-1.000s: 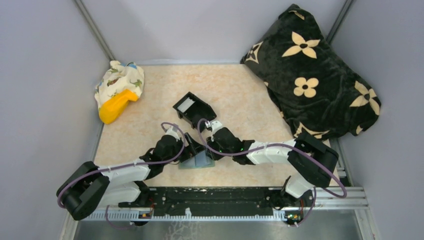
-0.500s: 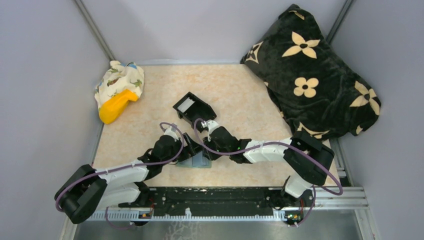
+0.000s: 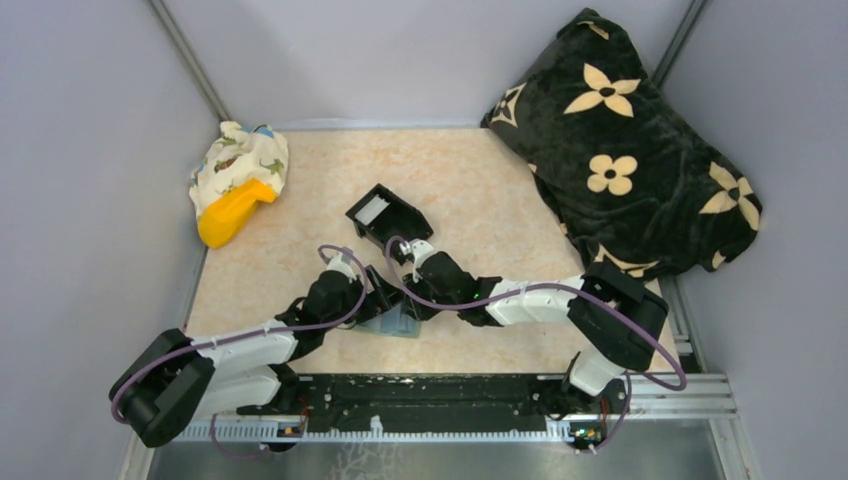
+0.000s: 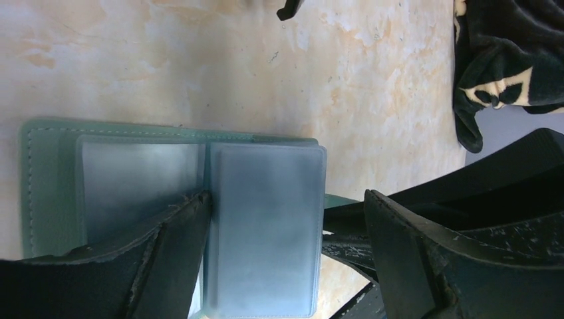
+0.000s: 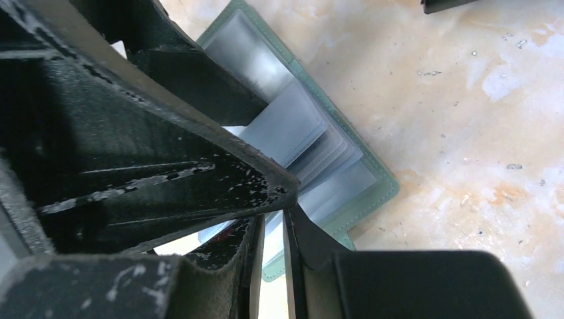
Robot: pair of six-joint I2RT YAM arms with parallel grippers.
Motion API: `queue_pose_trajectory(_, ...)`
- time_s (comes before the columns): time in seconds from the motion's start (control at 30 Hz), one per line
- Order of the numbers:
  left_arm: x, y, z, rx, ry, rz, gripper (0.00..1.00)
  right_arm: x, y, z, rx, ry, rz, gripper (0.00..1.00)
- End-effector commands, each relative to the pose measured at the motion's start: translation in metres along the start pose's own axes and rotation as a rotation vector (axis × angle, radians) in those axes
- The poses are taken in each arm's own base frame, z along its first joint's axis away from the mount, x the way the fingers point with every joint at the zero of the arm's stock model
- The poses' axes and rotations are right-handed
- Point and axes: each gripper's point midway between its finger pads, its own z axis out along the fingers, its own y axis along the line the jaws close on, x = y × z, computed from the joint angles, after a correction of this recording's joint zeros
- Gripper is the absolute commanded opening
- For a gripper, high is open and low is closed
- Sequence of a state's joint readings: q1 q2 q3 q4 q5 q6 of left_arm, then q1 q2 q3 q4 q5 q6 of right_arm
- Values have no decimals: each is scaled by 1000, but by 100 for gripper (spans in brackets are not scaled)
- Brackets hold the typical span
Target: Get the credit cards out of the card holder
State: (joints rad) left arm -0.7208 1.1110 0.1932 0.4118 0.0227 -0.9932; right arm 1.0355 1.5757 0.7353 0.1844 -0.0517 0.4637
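One sage-green, stitched card holder [image 4: 259, 219] lies open near-centre on the marbled tabletop [image 3: 480, 170], its frosted blue-grey plastic sleeves fanned. The left tool [image 4: 286, 199] is spread wide, one finger over a sleeve. The right tool [image 5: 282, 209] is nearly together; I cannot tell whether it clamps anything.

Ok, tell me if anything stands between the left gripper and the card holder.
The right gripper's fingers do, on one side. The left gripper hangs open directly over the opened card holder, its jaws standing either side of one inner pocket panel.
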Motion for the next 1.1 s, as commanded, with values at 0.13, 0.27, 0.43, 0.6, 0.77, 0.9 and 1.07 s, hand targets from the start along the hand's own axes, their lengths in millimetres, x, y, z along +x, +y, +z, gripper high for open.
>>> queue_pose_trajectory(0.13, 4, 20, 5, -111, 22, 39, 89, -54, 41, -5, -122, -153, -35, 17)
queue_pose_trajectory(0.27, 4, 23, 6, -132, 28, 45, 82, -51, 38, -5, -115, -149, -32, 17)
queue_pose_trajectory(0.43, 5, 23, 5, -125, 28, 36, 54, -47, 34, -4, -99, -146, -25, 17)
queue_pose_trajectory(0.6, 3, 21, 1, -114, 13, 21, 49, -42, 30, -3, -88, -138, -21, 17)
queue_pose_trajectory(0.77, -4, 19, -4, -118, -17, 16, 48, -34, 24, -2, -66, -125, -14, 17)
queue_pose_trajectory(0.9, -10, 18, -9, -128, -40, 25, 48, -27, 16, 0, -37, -112, -8, 17)
queue_pose_trajectory(1.07, -16, 17, -15, -127, -67, 35, 47, -21, 12, 4, -24, -101, -4, 16)
